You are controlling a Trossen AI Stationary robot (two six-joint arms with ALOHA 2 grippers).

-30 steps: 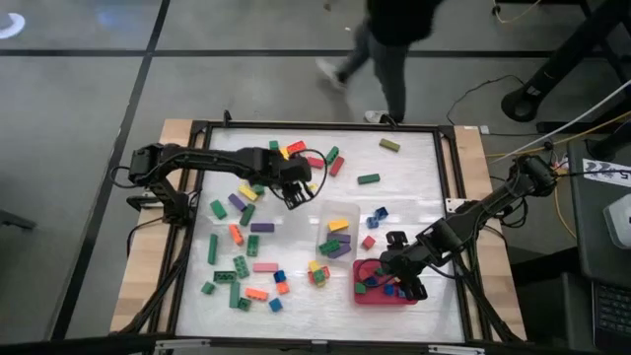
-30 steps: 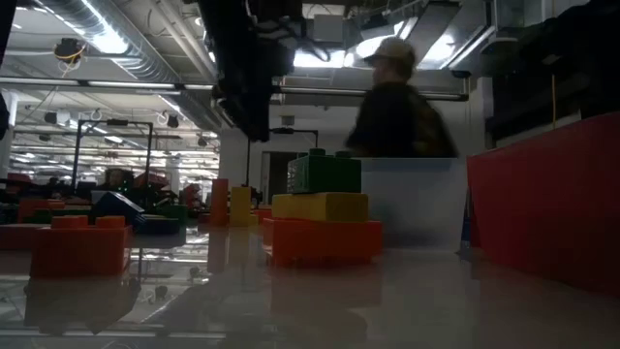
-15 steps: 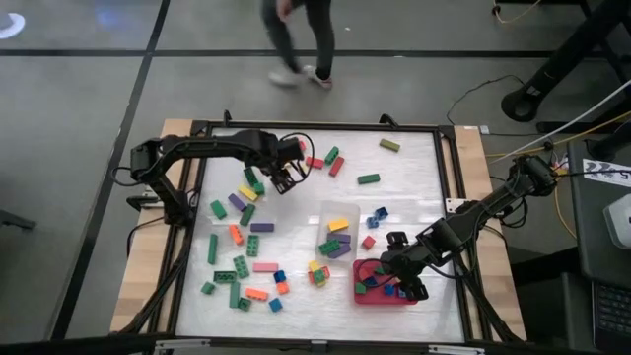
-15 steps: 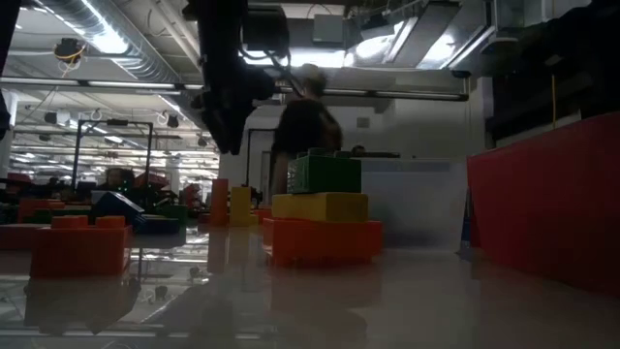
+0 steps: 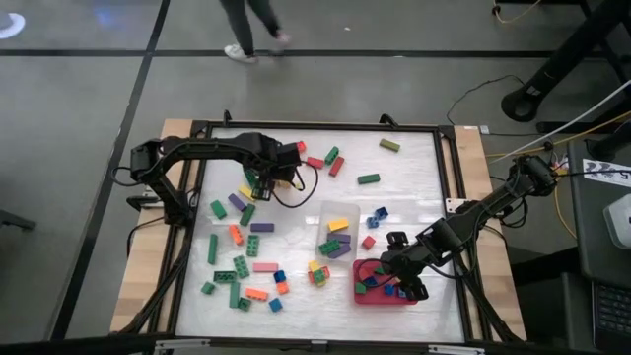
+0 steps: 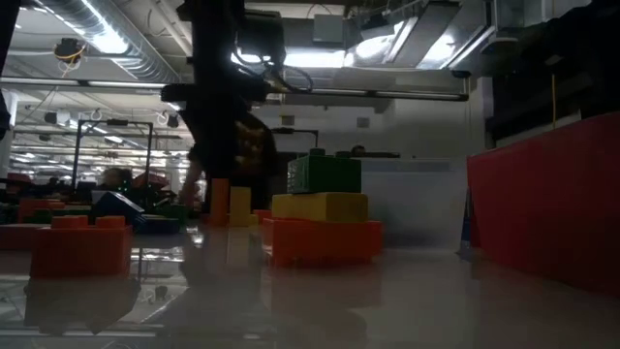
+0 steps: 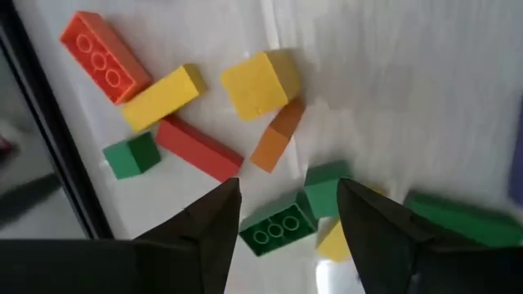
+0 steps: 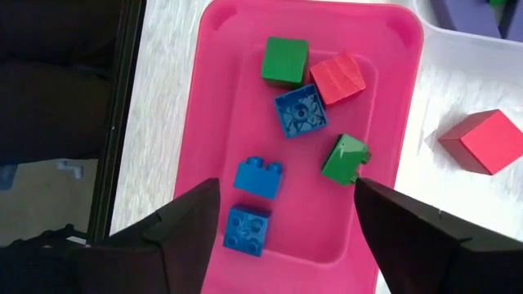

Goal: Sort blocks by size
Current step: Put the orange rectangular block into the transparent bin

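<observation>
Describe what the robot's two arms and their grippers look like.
Both arms are dark, jointed and slim, with black cables trailing along them. The left gripper and right gripper each end in two dark, tapered fingers, matte and unmarked in the wrist views.

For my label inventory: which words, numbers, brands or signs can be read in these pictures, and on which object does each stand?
No text can be read.
White label at the high view's right edge: dark print, too small to read.
The blocks carry only stud rings, and the red tray is plain.
</observation>
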